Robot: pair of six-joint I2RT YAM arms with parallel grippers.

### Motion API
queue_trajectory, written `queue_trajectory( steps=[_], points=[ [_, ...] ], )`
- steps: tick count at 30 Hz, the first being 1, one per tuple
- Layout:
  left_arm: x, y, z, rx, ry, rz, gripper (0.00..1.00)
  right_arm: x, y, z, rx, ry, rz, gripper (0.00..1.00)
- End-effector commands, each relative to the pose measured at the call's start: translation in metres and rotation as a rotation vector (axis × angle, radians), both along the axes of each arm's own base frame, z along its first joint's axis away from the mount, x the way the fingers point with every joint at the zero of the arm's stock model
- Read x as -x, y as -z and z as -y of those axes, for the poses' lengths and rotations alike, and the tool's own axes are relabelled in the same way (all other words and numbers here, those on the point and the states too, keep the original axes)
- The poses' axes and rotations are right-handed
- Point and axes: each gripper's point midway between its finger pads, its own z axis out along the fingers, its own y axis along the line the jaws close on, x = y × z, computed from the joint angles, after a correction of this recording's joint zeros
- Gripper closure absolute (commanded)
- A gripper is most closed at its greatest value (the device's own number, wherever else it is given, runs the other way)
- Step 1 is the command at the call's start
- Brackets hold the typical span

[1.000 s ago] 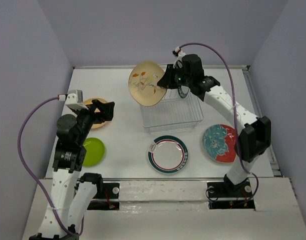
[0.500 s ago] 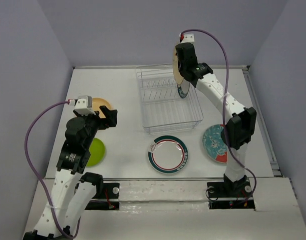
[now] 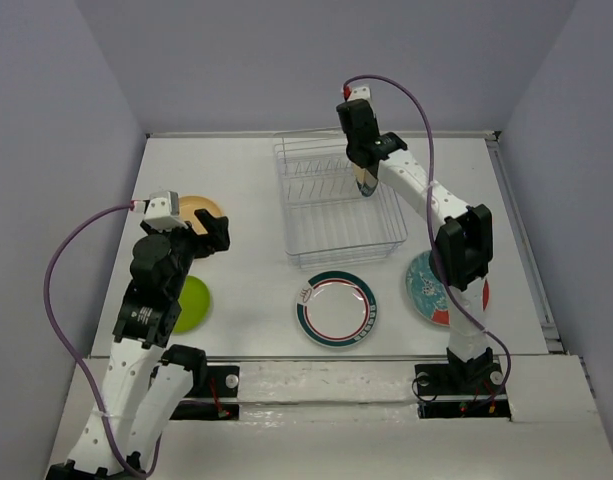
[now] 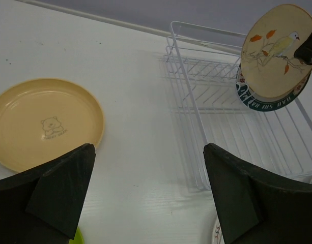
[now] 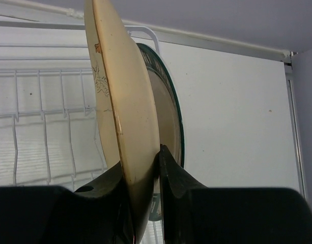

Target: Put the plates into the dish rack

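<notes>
Right wrist view: right gripper [image 5: 141,172] pinches cream plate [image 5: 111,96] upright, edge-on.

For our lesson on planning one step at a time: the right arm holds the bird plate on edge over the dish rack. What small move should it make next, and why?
Probably lower the bird plate straight down. The right pincer grips its rim and holds it upright, close beside the dark-rimmed plate already standing in the rack, so it likely only needs seating there.
</notes>
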Motion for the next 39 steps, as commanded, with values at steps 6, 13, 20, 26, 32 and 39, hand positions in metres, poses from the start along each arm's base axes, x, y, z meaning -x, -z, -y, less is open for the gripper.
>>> queue_trajectory(
  steps=[6, 13, 20, 26, 32, 39],
  points=[
    [-0.018, 0.018, -0.037, -0.03, -0.208, -0.097, 0.01, -0.004, -0.025, -0.009, -0.151, 0.013, 0.115, 0.92],
    [-0.024, 0.034, -0.059, -0.023, -0.307, -0.161, 0.01, -0.005, -0.045, -0.015, -0.186, -0.024, 0.145, 0.53],
    [-0.033, 0.053, -0.078, 0.0, -0.376, -0.24, 0.01, 0.004, -0.107, -0.024, -0.249, -0.122, 0.235, 0.27],
    [-0.038, 0.063, -0.099, 0.074, -0.456, -0.268, 0.02, 0.044, -0.147, -0.042, -0.373, -0.312, 0.254, 0.24],
    [-0.053, 0.085, -0.132, 0.209, -0.587, -0.307, 0.02, 0.101, -0.162, -0.063, -0.526, -0.548, 0.291, 0.25],
    [-0.076, 0.129, -0.168, 0.316, -0.715, -0.404, 0.07, 0.127, -0.187, -0.066, -0.561, -0.644, 0.329, 0.25]
  ],
)
